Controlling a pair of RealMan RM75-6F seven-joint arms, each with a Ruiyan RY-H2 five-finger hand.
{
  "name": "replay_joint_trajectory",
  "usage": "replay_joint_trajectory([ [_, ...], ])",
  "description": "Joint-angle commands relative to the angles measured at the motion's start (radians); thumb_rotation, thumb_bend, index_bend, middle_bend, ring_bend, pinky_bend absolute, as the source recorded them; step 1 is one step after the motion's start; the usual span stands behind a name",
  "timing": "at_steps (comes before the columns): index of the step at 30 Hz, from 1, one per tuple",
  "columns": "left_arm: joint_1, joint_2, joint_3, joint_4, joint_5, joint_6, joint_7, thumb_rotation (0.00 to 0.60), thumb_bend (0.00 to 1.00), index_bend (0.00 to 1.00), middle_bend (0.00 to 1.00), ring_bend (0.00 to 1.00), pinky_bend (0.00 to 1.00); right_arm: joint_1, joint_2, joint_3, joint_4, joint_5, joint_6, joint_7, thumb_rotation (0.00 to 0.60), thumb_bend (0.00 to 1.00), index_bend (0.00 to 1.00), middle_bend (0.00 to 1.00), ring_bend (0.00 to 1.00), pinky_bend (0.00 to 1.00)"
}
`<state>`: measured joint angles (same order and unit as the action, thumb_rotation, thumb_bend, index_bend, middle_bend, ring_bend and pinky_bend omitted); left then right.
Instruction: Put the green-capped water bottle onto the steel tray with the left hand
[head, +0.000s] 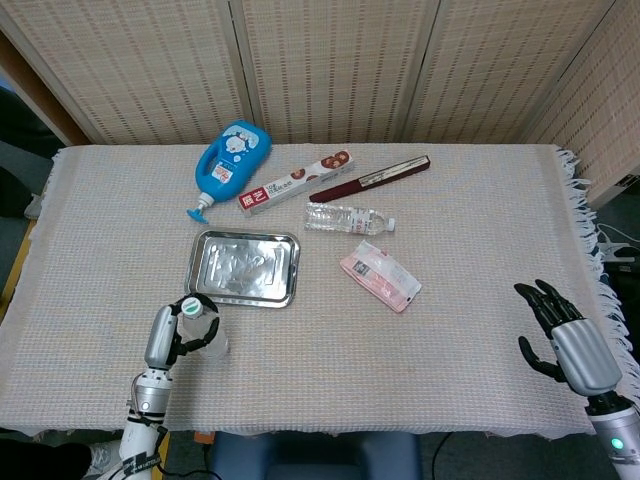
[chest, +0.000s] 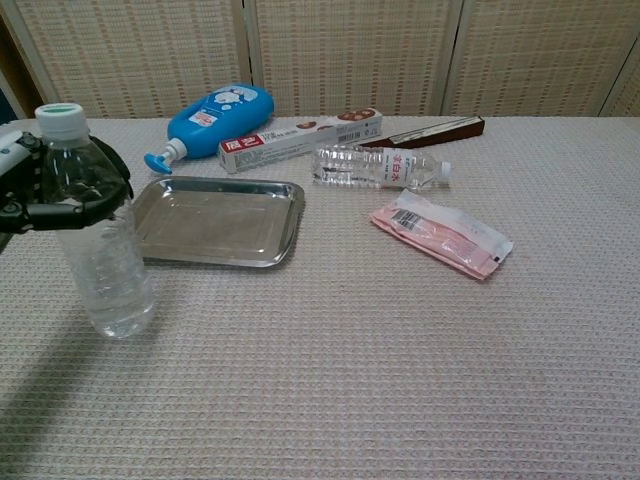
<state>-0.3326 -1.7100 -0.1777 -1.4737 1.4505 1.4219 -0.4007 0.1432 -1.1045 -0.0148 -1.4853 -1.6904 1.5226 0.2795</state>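
Steel tray (head: 243, 267) is sitting bare just beyond the green-capped water bottle (head: 201, 325), which the left hand (head: 165, 334) is gripping; the right hand (head: 565, 337) is hanging spread. Chest view: a pink packet (chest: 440, 234) is lying well right of the tray.

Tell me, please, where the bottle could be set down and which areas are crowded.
The steel tray is empty, beside the green-capped bottle that the left hand grips. Bare cloth fills the near middle, out to the right hand. It's crowded behind the tray, where the blue dispenser, box and lying bottle cluster.
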Motion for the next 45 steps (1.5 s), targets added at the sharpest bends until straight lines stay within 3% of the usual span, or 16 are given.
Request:
replay_joint_trajectory([
  [1,-0.013,0.043,-0.043,-0.008,0.022,0.031,0.042,0.600,0.71,0.85,0.97,0.85,0.76,-0.001,0.002,-0.002,-0.001,-0.002,0.000,0.001,0.600,0.25,0.01,0.09,0.00,0.20],
  [8,-0.026,0.160,-0.166,-0.025,0.027,0.119,0.146,0.600,0.71,0.85,0.97,0.85,0.76,0.002,0.001,-0.004,0.000,-0.001,-0.008,0.001,0.600,0.25,0.01,0.09,0.00,0.20],
  [11,-0.024,0.195,-0.187,-0.002,0.010,0.129,0.189,0.600,0.71,0.85,0.97,0.85,0.76,0.005,-0.001,-0.007,0.000,-0.001,-0.017,-0.007,0.600,0.25,0.01,0.09,0.00,0.20],
  [15,-0.026,0.191,-0.170,0.024,0.009,0.128,0.230,0.600,0.70,0.85,0.97,0.85,0.76,0.008,-0.005,-0.010,0.003,-0.001,-0.028,-0.015,0.600,0.25,0.01,0.09,0.00,0.20],
  [17,-0.029,0.185,-0.154,-0.020,-0.007,0.093,0.154,0.600,0.70,0.85,0.97,0.85,0.76,0.010,-0.007,-0.011,0.003,0.002,-0.036,-0.020,0.600,0.25,0.01,0.09,0.00,0.20],
  [21,-0.030,0.239,-0.158,-0.194,-0.077,-0.039,-0.200,0.600,0.70,0.85,0.98,0.85,0.77,0.014,-0.007,-0.013,0.001,0.007,-0.050,-0.024,0.600,0.25,0.01,0.09,0.00,0.20],
  [26,-0.037,0.240,-0.164,-0.214,-0.092,-0.061,-0.276,0.600,0.70,0.85,0.98,0.86,0.77,0.016,-0.007,-0.012,0.000,0.010,-0.054,-0.024,0.600,0.25,0.01,0.09,0.00,0.20],
  [30,-0.050,0.209,-0.165,-0.114,-0.071,0.001,-0.086,0.600,0.70,0.85,0.98,0.85,0.77,0.016,-0.005,-0.014,-0.001,0.009,-0.054,-0.024,0.600,0.25,0.01,0.09,0.00,0.20],
  [36,-0.107,0.110,-0.123,0.336,0.088,0.189,0.596,0.600,0.70,0.86,0.98,0.86,0.77,0.016,-0.006,-0.015,-0.002,0.011,-0.057,-0.026,0.600,0.25,0.01,0.09,0.00,0.20],
  [38,-0.120,0.103,-0.097,0.407,0.127,0.199,0.653,0.600,0.70,0.87,0.99,0.86,0.77,0.017,-0.006,-0.015,-0.002,0.012,-0.059,-0.027,0.600,0.25,0.01,0.09,0.00,0.20],
  [41,-0.108,0.103,-0.095,0.340,0.069,0.148,0.518,0.600,0.70,0.87,0.99,0.86,0.77,0.018,-0.007,-0.016,-0.002,0.012,-0.062,-0.030,0.600,0.25,0.01,0.09,0.00,0.20],
  [45,-0.084,0.152,-0.111,0.130,-0.025,0.052,0.221,0.600,0.70,0.87,1.00,0.86,0.76,0.018,-0.007,-0.016,-0.003,0.014,-0.064,-0.031,0.600,0.25,0.01,0.09,0.00,0.20],
])
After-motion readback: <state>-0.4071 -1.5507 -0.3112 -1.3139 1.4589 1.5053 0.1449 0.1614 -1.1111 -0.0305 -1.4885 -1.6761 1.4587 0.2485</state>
